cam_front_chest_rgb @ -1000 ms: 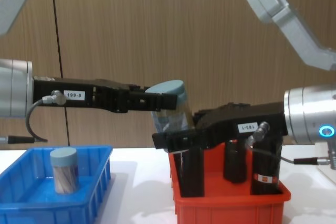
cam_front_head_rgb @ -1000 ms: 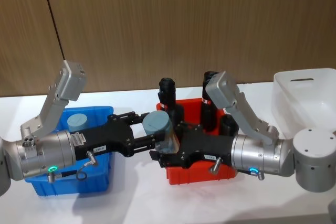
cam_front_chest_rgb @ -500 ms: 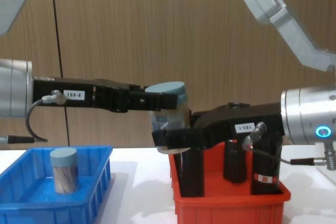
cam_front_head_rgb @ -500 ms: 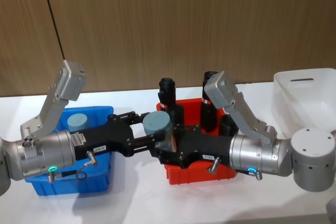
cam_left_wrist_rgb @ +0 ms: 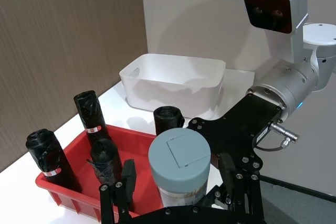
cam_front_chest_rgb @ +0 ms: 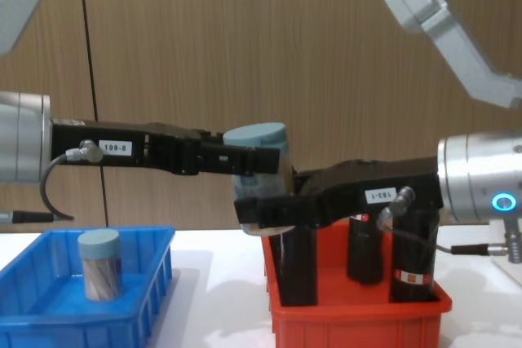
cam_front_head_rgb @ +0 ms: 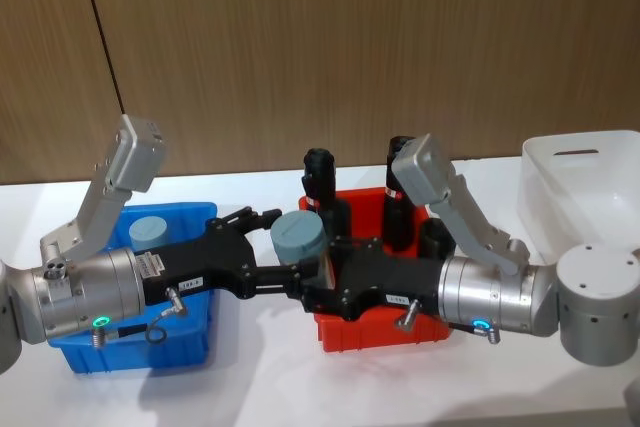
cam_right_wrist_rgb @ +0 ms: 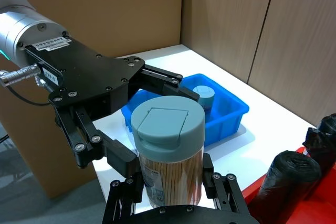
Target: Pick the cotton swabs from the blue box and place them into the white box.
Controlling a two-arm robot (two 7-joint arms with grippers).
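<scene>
A cotton swab jar (cam_front_head_rgb: 298, 237), clear with a pale blue-grey lid, hangs in the air between the blue box (cam_front_head_rgb: 130, 359) and the red bin. My right gripper (cam_front_head_rgb: 316, 279) is shut on its lower body; the right wrist view shows its fingers (cam_right_wrist_rgb: 131, 188) pressed to the jar (cam_right_wrist_rgb: 167, 129). My left gripper (cam_front_head_rgb: 284, 245) stands open around the lid, its fingers (cam_left_wrist_rgb: 127, 174) apart from the jar (cam_left_wrist_rgb: 179, 156). A second cotton swab jar (cam_front_chest_rgb: 99, 262) stands upright in the blue box (cam_front_chest_rgb: 49, 315). The white box (cam_front_head_rgb: 590, 192) sits at the far right.
A red bin (cam_front_head_rgb: 370, 332) with several tall black rolls (cam_front_head_rgb: 320, 179) stands in the middle, right under and behind the two grippers. A wooden wall closes off the table's back. Bare white tabletop lies in front of the bins.
My left gripper's fingers have spread away from the jar's lid. My right gripper has closed in on the jar's lower body and now holds it.
</scene>
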